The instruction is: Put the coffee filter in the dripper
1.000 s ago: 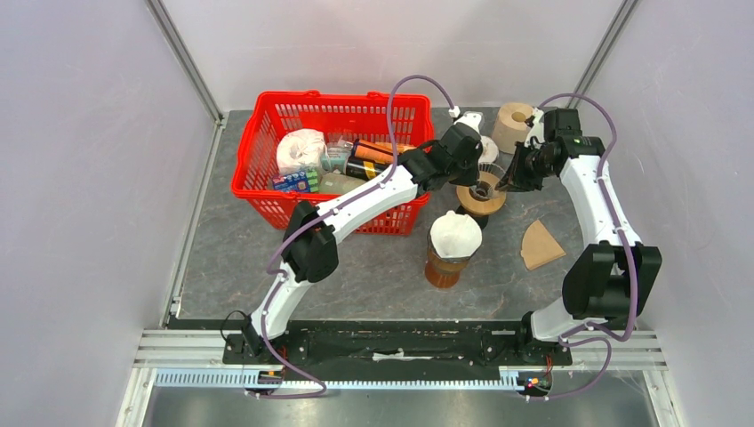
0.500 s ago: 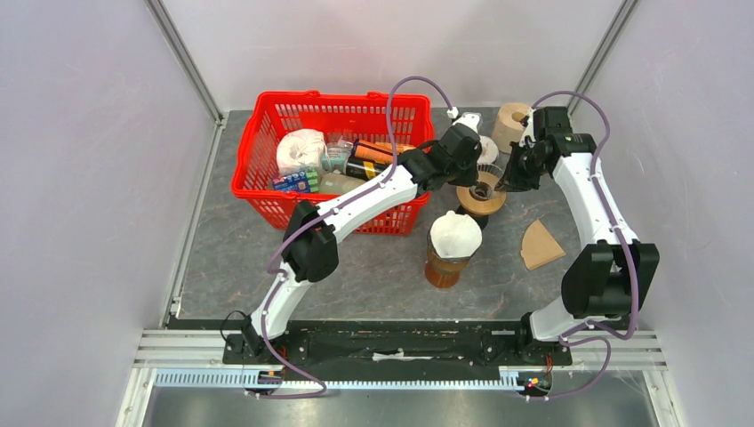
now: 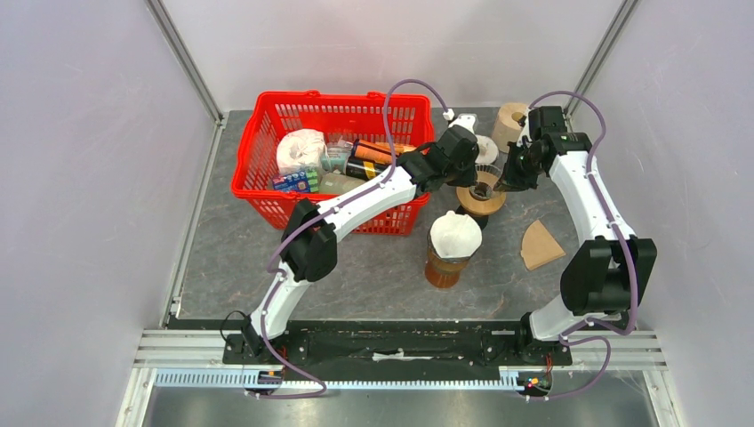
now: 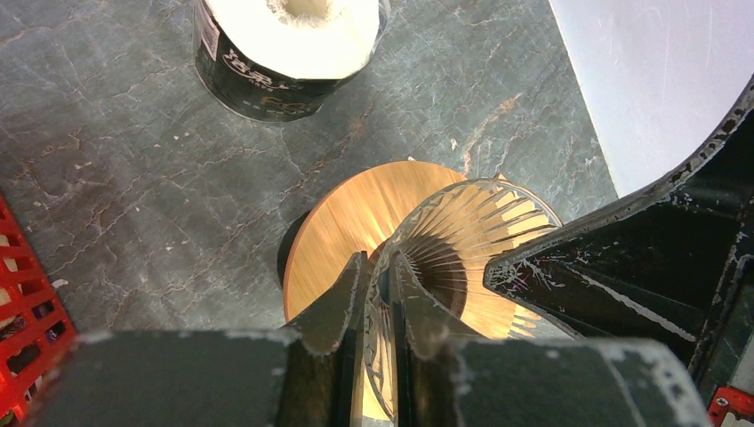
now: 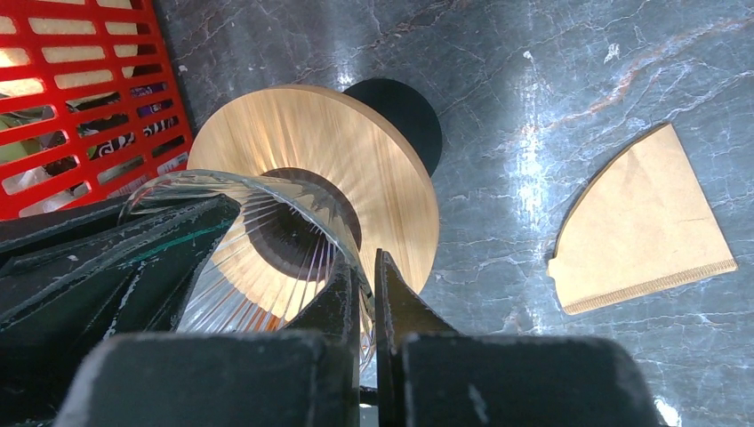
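Both wrists have been lowered slightly since a second ago. The dripper (image 3: 481, 192), a ribbed clear cone in a wooden collar, is pinched from two sides. The left gripper (image 4: 378, 267) is clamped on its rim at the 10 o'clock side, and the right gripper (image 5: 366, 267) is squeezed tight on the rim at 2 o'clock. The coffee filter (image 5: 636, 233), a brown paper fan, is seen lying flat on the table (image 3: 373, 267), apart from the dripper at about 4 o'clock. A red basket (image 3: 253, 160) is seen at 9 o'clock of the dripper, and a glass (image 3: 442, 267) capped with white paper at 7 o'clock.
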